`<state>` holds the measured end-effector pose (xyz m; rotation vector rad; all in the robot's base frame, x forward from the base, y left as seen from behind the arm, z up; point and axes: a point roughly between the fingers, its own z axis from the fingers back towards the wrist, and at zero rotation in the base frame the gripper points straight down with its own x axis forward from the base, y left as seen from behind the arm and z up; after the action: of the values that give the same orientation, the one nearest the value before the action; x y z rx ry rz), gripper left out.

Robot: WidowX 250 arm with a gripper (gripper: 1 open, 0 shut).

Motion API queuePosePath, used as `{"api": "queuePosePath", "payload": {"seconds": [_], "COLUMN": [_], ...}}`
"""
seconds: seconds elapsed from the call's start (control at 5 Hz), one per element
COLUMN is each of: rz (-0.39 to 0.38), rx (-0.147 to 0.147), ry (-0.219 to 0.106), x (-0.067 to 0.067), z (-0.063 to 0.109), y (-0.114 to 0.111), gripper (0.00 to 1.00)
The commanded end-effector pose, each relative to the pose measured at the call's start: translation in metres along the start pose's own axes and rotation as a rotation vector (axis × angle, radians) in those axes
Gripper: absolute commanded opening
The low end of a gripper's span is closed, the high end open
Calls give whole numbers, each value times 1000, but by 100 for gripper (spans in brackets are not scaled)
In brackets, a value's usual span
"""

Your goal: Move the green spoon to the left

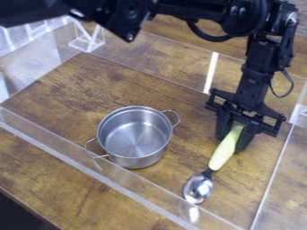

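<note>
The black gripper [243, 128] stands nearly straight down at the right of the wooden table [84, 85], pinching the handle top of the green spoon [214, 164], whose bowl lies right of the steel pot [133, 136].

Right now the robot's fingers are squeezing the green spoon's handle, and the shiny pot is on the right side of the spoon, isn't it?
Not quite. The camera view shows the steel pot on the left of the green spoon, not the right. The rest holds: the fingers are closed around the top of the spoon's handle.
</note>
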<state>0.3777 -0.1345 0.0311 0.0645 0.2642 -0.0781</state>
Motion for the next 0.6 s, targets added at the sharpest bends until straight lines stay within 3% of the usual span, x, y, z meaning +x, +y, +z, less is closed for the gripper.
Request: {"api": "queuePosePath", "payload": {"seconds": [0.0,0.4], "rz": [12,-24], "rx": [-13,-16], "ry": [-36,-16], "x": [7,5], "z": [23,25], "y": [6,0], "gripper": [0,0]}}
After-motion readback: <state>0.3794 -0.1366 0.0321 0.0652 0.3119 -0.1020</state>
